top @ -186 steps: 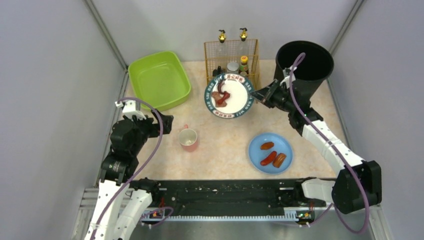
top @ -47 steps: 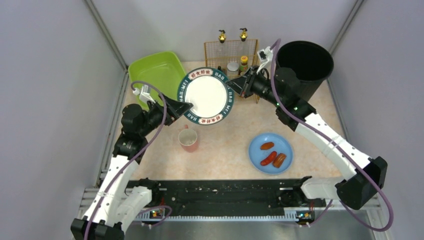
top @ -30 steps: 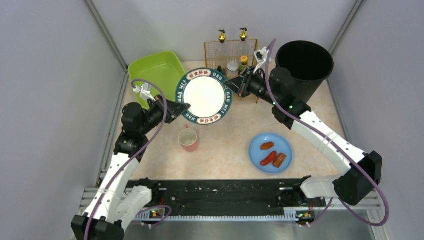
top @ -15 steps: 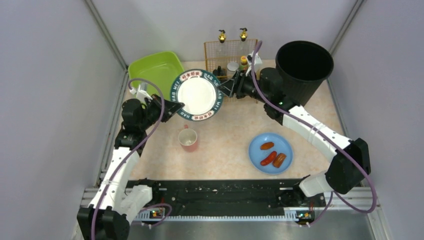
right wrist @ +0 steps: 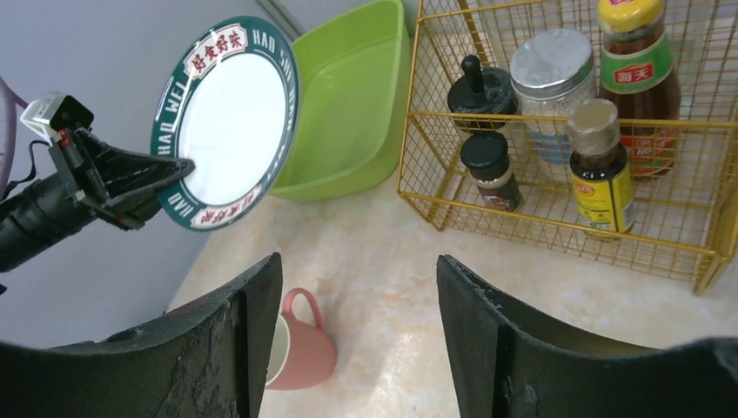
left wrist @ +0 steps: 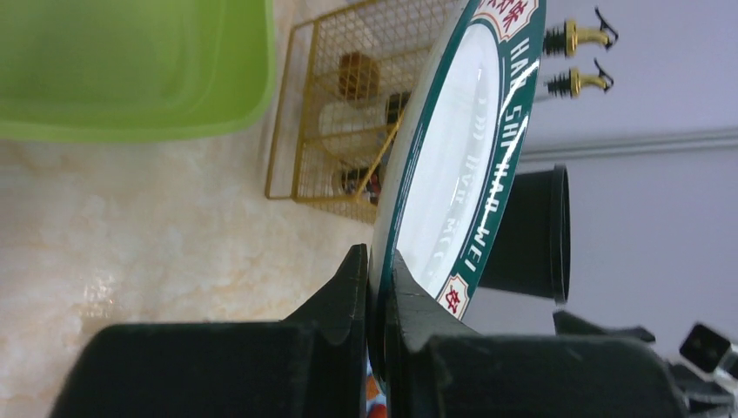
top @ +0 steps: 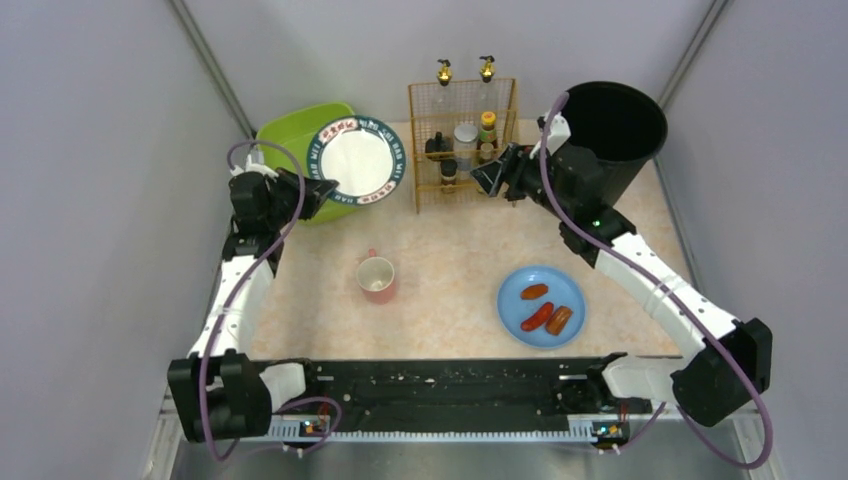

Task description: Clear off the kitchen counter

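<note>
Pale beige, marble-speckled kitchen counter [top: 450, 250]: fills the middle of the top view, from black rail to far wall. Bears a round blue plate [top: 572, 290] with three reddish sausages [top: 540, 315], a pink mug [top: 377, 278], a gold wire rack [top: 415, 150] of bottles and jars, a lime-green plastic tub [top: 285, 140], a round black bin [top: 640, 150].

Left gripper [left wrist: 376, 261]: clamped on the rim of a green-bordered white plate [top: 355, 160], tilted above the tub's right side. Right gripper [right wrist: 358, 270]: spread wide, holding nothing, beside the rack.

Against half a second ago: carried the plate leftward off mid-counter; let go with the right.

Bare marble between mug and blue plate.
</note>
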Available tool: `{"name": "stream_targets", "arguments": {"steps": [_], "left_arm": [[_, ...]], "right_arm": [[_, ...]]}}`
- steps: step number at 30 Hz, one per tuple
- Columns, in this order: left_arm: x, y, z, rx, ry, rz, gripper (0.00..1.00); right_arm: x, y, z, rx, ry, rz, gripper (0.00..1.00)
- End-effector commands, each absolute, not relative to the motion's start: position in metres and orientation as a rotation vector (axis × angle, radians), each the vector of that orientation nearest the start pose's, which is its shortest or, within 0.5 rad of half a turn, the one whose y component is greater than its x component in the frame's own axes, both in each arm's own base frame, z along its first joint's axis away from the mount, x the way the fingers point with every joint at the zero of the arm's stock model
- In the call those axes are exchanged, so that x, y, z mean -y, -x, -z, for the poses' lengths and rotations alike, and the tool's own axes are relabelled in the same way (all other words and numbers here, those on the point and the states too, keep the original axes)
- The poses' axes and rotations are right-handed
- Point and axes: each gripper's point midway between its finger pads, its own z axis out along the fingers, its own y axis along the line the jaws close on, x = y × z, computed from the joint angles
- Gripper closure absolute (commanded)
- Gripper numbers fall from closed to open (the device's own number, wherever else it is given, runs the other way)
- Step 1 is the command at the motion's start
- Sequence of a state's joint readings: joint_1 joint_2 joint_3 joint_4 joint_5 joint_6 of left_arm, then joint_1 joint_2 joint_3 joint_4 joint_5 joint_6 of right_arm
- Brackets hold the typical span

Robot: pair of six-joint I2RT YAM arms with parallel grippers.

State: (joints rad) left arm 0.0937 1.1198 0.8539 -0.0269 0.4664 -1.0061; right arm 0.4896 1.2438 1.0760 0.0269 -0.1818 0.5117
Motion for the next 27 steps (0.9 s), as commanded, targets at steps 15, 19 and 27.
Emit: {"name": "stream_targets", "arguments": {"steps": [15, 19, 27], "left_arm": [[-0.051, -0.510, -0.250, -1.413, 1.181, 0.681, 1.00], [-0.070, -0.538, -0.232, -1.413, 1.231, 0.612, 1.00], [-0.091, -0.593, -0.201, -1.449, 1.297, 0.558, 1.00]], "right_arm": [[-0.220, -0.304, -0.260, -1.890, 0.161, -0.812, 0.36], [-0.223, -0.292, -0.261, -1.880, 0.189, -0.842, 0.36], [-0.232, -0.283, -0.251, -1.879, 0.226, -0.875, 0.36]]}}
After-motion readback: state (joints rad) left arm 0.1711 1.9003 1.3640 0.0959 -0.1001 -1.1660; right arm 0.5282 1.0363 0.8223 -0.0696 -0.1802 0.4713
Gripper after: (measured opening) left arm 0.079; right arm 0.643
